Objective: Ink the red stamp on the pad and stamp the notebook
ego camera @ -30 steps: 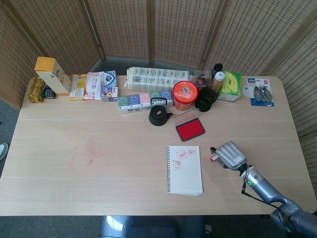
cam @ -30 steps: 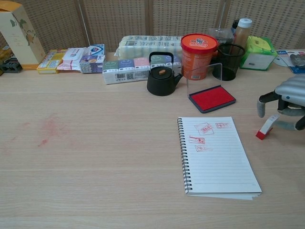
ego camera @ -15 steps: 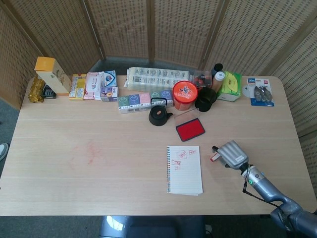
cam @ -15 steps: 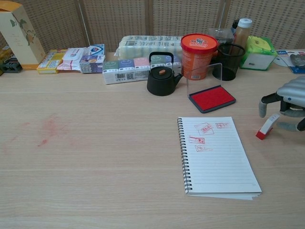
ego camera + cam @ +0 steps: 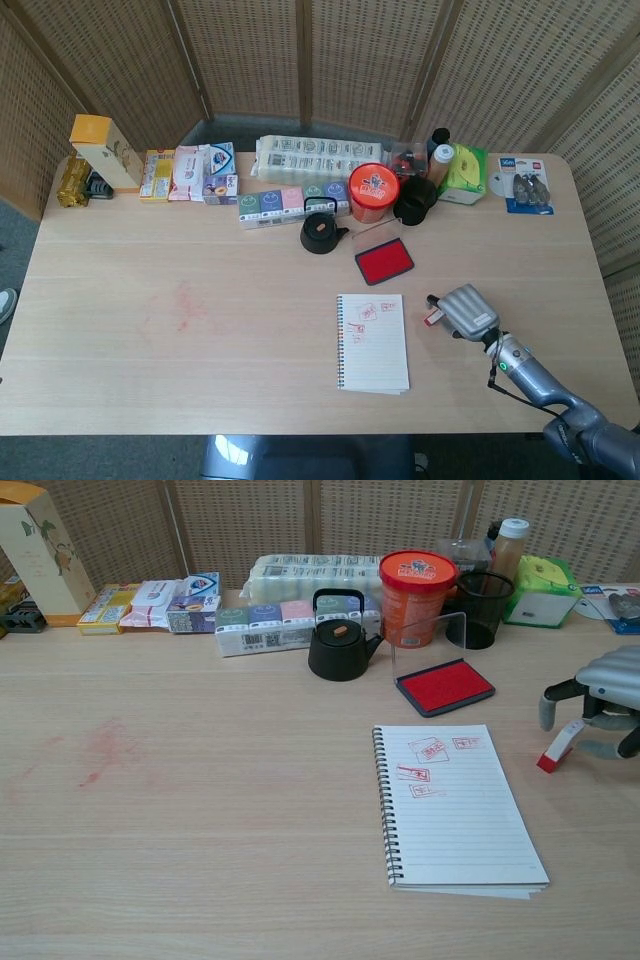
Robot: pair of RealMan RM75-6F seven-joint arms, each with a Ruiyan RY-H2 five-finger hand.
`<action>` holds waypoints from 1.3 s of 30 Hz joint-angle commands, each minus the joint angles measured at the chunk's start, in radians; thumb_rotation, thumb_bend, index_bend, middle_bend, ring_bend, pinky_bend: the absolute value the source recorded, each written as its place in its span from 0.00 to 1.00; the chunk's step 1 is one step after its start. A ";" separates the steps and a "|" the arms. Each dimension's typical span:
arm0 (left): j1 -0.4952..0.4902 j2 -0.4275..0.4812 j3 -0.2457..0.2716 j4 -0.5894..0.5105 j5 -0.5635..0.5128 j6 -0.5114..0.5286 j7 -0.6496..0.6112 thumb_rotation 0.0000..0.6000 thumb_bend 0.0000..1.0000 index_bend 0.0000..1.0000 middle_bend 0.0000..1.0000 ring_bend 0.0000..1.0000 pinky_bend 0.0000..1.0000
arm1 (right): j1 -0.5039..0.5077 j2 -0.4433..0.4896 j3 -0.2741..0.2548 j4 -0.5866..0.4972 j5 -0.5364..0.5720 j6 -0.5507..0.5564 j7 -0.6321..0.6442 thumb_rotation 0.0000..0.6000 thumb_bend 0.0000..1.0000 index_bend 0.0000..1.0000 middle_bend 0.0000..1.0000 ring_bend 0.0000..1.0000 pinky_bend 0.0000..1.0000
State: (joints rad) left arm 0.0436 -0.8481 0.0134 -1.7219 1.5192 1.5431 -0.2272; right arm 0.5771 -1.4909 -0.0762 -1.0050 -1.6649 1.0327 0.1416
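Red stamp, head view: we see the small red stamp (image 5: 432, 318) just right of the notebook (image 5: 374, 342), tilted, its red end on the table (image 5: 200, 330), under the fingers of our right hand (image 5: 465, 312).
Ink pad, head view: the open red ink pad (image 5: 384, 261) lies above the notebook, near the black teapot (image 5: 320, 233) and the orange tub (image 5: 374, 191).
Left hand, head view: we do not find it here.
Right hand, chest view: our right hand (image 5: 603, 700) sits at the right edge, fingers (image 5: 549, 705) curved down around the stamp (image 5: 556, 747); whether they actually pinch it or only arch over it, we cannot tell.
Notebook, chest view: the spiral notebook (image 5: 455, 810) lies open with several red marks near the top of its page, the rest of the lines blank.
Ink pad, chest view: the ink pad (image 5: 444, 687) has its clear lid raised, well apart from the stamp.
Progress, our judgement: the page already bears prints, so stamping looks done at least in part; if another print is wanted, we must lift the stamp, ink it and press again.
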 commanded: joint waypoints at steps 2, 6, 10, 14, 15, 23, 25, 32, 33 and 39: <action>0.001 0.000 0.001 0.000 0.001 0.001 0.000 1.00 0.03 0.00 0.00 0.00 0.04 | 0.003 -0.005 -0.001 0.003 0.004 -0.008 0.004 1.00 0.41 0.40 0.95 1.00 1.00; 0.000 0.000 0.000 0.001 -0.001 0.000 -0.002 1.00 0.03 0.00 0.00 0.00 0.04 | 0.004 -0.007 0.000 -0.002 0.011 -0.011 0.025 1.00 0.41 0.42 0.95 1.00 1.00; -0.002 0.001 0.001 0.000 0.000 -0.004 -0.001 1.00 0.03 0.00 0.00 0.00 0.04 | 0.006 -0.006 0.001 -0.003 0.012 -0.010 0.030 1.00 0.41 0.43 0.95 1.00 1.00; -0.002 0.002 0.002 -0.001 0.003 -0.003 -0.004 1.00 0.03 0.00 0.00 0.00 0.04 | 0.009 -0.004 0.003 -0.009 0.023 -0.022 0.041 1.00 0.42 0.44 0.95 1.00 1.00; -0.002 0.002 0.002 -0.001 0.003 -0.003 -0.005 1.00 0.03 0.00 0.00 0.00 0.04 | 0.010 -0.004 0.004 -0.010 0.025 -0.024 0.044 1.00 0.42 0.44 0.95 1.00 1.00; -0.002 0.004 0.004 0.000 0.005 -0.004 -0.011 1.00 0.03 0.00 0.00 0.00 0.04 | 0.014 -0.002 0.009 -0.007 0.041 -0.038 0.058 1.00 0.44 0.47 0.95 1.00 1.00; -0.002 0.005 0.004 0.001 0.005 -0.004 -0.011 1.00 0.03 0.00 0.00 0.00 0.04 | 0.014 -0.002 0.010 -0.004 0.043 -0.038 0.060 1.00 0.45 0.48 0.95 1.00 1.00; -0.003 0.004 0.004 0.000 0.004 -0.007 -0.008 1.00 0.03 0.00 0.00 0.00 0.04 | 0.013 0.002 0.011 -0.011 0.046 -0.033 0.077 1.00 0.45 0.54 0.95 1.00 1.00; -0.003 0.004 0.005 0.000 0.004 -0.007 -0.008 1.00 0.03 0.00 0.00 0.00 0.04 | 0.012 0.002 0.011 -0.013 0.046 -0.032 0.080 1.00 0.46 0.55 0.95 1.00 1.00; -0.004 0.003 0.006 -0.003 0.005 -0.009 -0.002 1.00 0.03 0.00 0.00 0.00 0.04 | 0.006 0.005 0.018 -0.025 0.051 -0.012 0.076 1.00 0.47 0.57 0.95 1.00 1.00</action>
State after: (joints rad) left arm 0.0394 -0.8454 0.0191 -1.7248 1.5240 1.5341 -0.2290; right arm 0.5848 -1.4876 -0.0611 -1.0266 -1.6155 1.0161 0.2214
